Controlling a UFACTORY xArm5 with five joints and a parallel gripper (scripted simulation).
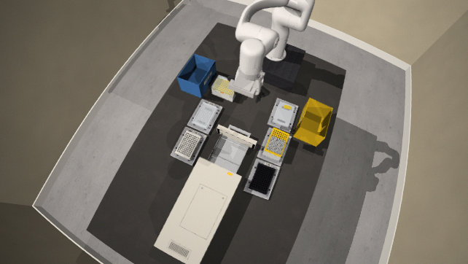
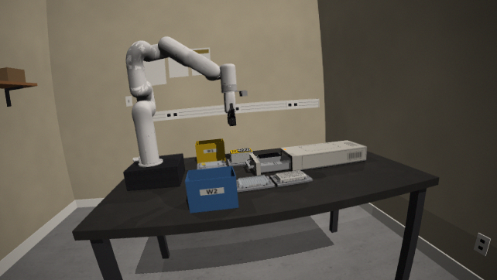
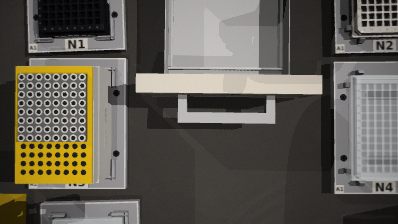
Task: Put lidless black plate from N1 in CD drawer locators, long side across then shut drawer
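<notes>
The black plate (image 1: 263, 178) (image 3: 73, 17) lies in the work nest N1 (image 3: 102, 45), with no lid on it. The cooler CD (image 1: 204, 211) (image 2: 329, 155) has its drawer (image 1: 227, 153) (image 3: 190, 40) pulled out, and its lamp (image 1: 229, 173) is lit orange. No plate shows in the visible part of the drawer; its back end is out of the wrist view. The drawer front (image 3: 229, 84) and its handle (image 3: 226, 118) face the robot base. My gripper (image 2: 232, 123) points down, open and empty, high above the bench on the handle side of the drawer. Its fingers are not in the wrist view.
A yellow rack (image 3: 54, 162) overhangs nest N3 on its left. A clear plate (image 3: 377, 125) in N4 and a white plate (image 1: 189, 144) in N2 lie across the drawer. A lidded nest (image 1: 283, 114), tip box (image 1: 223, 87), blue bin (image 1: 197, 74) and yellow bin (image 1: 313, 136) stand nearer the base.
</notes>
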